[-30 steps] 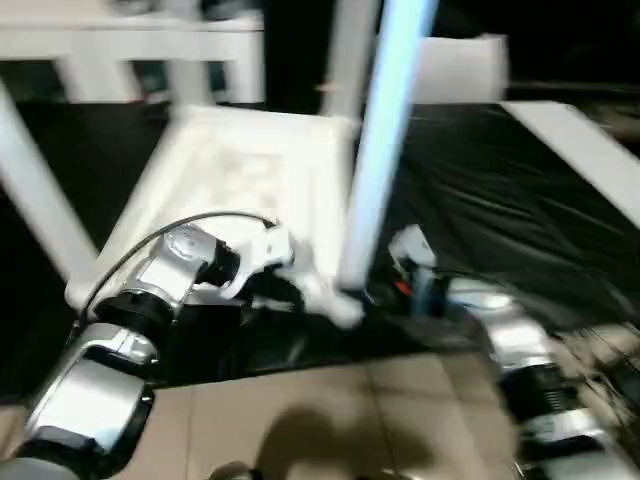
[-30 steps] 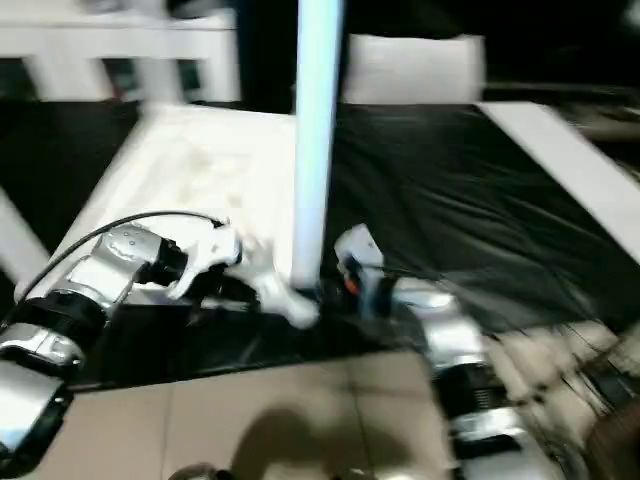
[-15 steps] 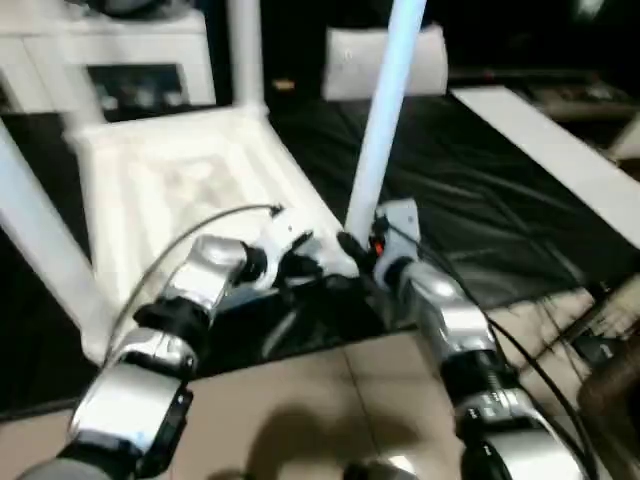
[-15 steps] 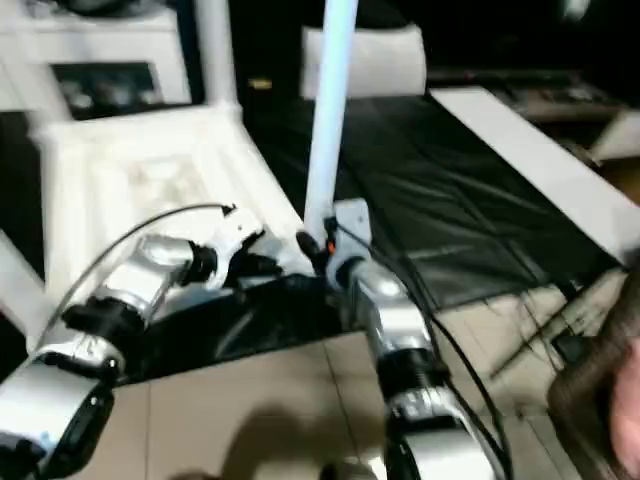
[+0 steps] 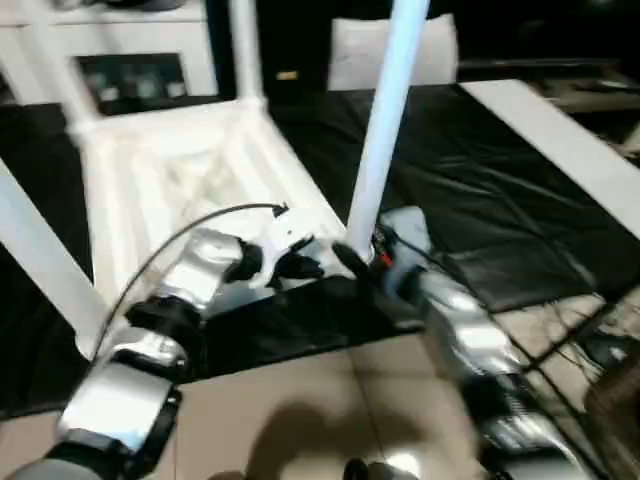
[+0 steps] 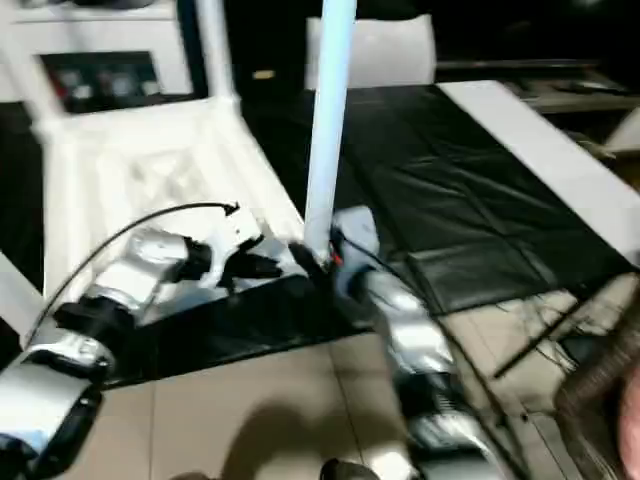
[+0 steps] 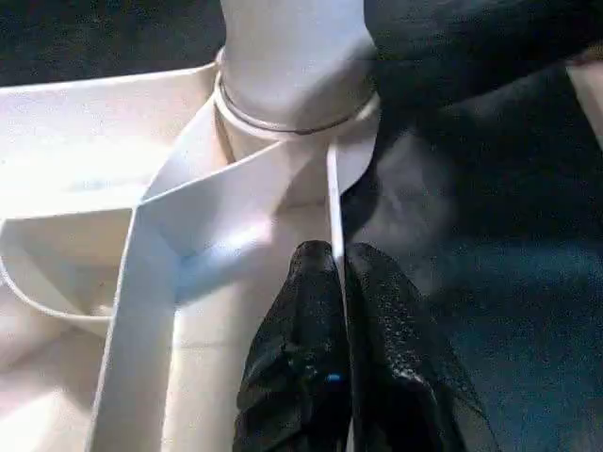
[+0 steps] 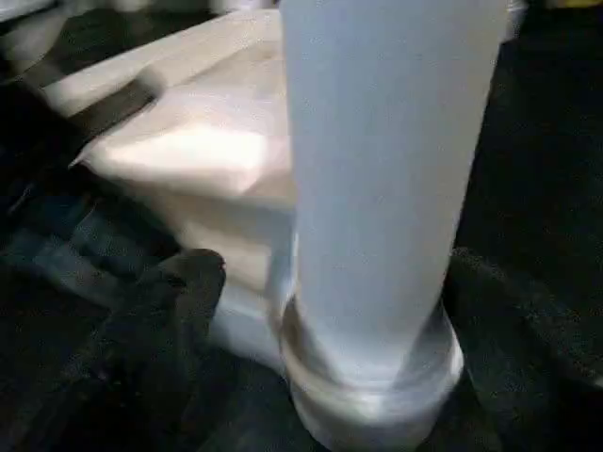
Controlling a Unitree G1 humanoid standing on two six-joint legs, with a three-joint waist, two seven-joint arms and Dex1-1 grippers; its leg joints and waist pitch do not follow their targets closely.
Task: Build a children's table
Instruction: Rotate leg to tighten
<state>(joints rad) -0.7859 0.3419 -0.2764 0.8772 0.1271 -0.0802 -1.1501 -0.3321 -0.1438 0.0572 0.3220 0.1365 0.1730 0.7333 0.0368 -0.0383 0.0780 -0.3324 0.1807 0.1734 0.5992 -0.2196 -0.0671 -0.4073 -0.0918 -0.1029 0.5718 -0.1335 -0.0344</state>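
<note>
The white tabletop [image 5: 190, 170] lies upside down on a black sheet, ribs up. A long white leg [image 5: 380, 130] stands upright in its near right corner socket [image 7: 292, 104]. Another leg [image 5: 40, 250] rises at the near left and one [image 5: 245, 50] at each far corner. My left gripper [image 5: 300, 265] is shut on the tabletop's thin rim, just beside that socket [image 7: 337, 259]. At the foot of the upright leg is my right gripper [image 5: 360, 255], open; its black fingers [image 8: 170, 311] stand apart on either side of the leg's base.
A flat white strip [image 5: 560, 140] lies along the right of the black sheet [image 5: 470, 200]. A white pillow-like block [image 5: 350, 50] sits at the back, and white shelving [image 5: 130, 40] at the back left. Tan floor tiles [image 5: 300, 400] and cables [image 5: 590, 340] are near me.
The camera has swung. My right gripper's fingers have spread away from the leg's base and that forearm is blurred in motion. The left gripper has kept its pinch on the rim.
</note>
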